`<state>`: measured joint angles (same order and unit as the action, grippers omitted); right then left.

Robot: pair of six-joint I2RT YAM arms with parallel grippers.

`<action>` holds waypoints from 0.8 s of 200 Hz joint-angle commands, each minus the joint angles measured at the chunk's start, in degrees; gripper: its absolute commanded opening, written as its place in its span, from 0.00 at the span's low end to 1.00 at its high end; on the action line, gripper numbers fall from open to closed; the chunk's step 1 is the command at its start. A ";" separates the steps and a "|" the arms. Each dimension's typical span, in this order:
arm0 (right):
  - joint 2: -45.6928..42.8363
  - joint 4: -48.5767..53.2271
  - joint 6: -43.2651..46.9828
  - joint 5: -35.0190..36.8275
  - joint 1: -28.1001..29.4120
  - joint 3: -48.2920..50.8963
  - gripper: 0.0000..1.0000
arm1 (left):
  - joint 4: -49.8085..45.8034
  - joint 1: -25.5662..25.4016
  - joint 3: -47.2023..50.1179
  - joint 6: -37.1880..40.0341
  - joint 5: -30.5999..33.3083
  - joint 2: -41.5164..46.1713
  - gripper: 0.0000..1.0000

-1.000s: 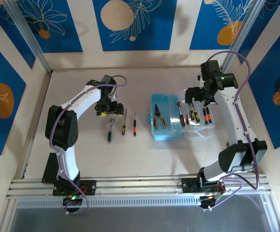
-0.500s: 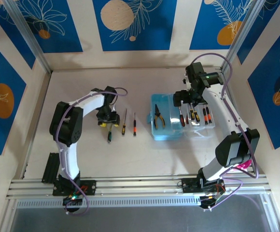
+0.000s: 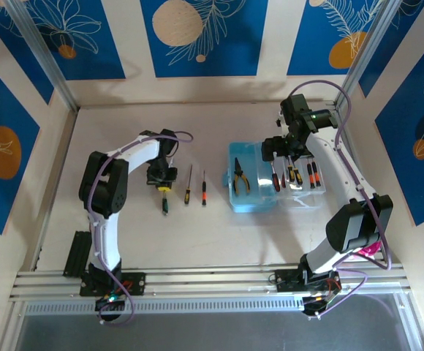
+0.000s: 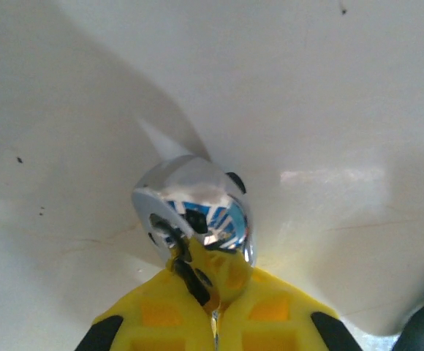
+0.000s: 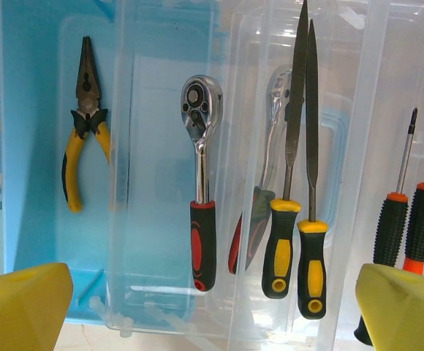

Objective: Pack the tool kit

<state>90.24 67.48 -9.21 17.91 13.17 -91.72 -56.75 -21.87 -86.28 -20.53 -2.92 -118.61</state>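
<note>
The tool kit's light-blue case (image 3: pixel 250 199) lies open right of centre, its clear lid (image 3: pixel 303 196) folded out to the right. Yellow-handled pliers (image 5: pixel 85 124) rest in the blue half. On the lid lie a red-black ratchet (image 5: pixel 202 190), two yellow-black files (image 5: pixel 291 219) and two orange-black screwdrivers (image 5: pixel 409 219). My right gripper (image 3: pixel 284 150) hovers open above them. My left gripper (image 3: pixel 162 178) is shut on the chrome head (image 4: pixel 197 205) of a small dark-handled ratchet (image 3: pixel 165 202) lying on the table.
Two loose screwdrivers lie on the table between the left gripper and the case: a yellow-black one (image 3: pixel 188 186) and an orange-black one (image 3: pixel 204 190). Blue patterned walls enclose the table on three sides.
My left gripper has come down and closed on the small ratchet's head. The right gripper swung left over the lid a second ago and has held still since.
</note>
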 commanded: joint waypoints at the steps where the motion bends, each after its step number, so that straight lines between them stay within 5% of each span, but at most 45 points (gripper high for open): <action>1: 0.30 -0.24 0.95 -1.89 0.50 0.27 0.99 | 4.74 -0.54 0.74 0.51 -3.22 -2.05 0.00; 42: -1.30 -1.89 2.03 -5.86 0.60 1.43 0.99 | 4.43 -0.54 0.60 0.38 -7.12 2.70 0.00; 94: -6.74 -9.91 2.56 -23.13 1.52 4.95 0.99 | 7.04 -0.55 -6.79 -1.01 -21.84 11.37 0.00; 160: -7.26 -22.95 -4.12 -38.62 4.51 8.65 1.00 | 24.50 -3.76 -13.92 -13.26 -39.06 12.15 0.00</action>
<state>82.46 51.40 -9.32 -11.92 16.53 -85.34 -41.47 -23.57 -98.89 -27.14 -32.01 -106.85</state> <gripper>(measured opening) 0.994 0.059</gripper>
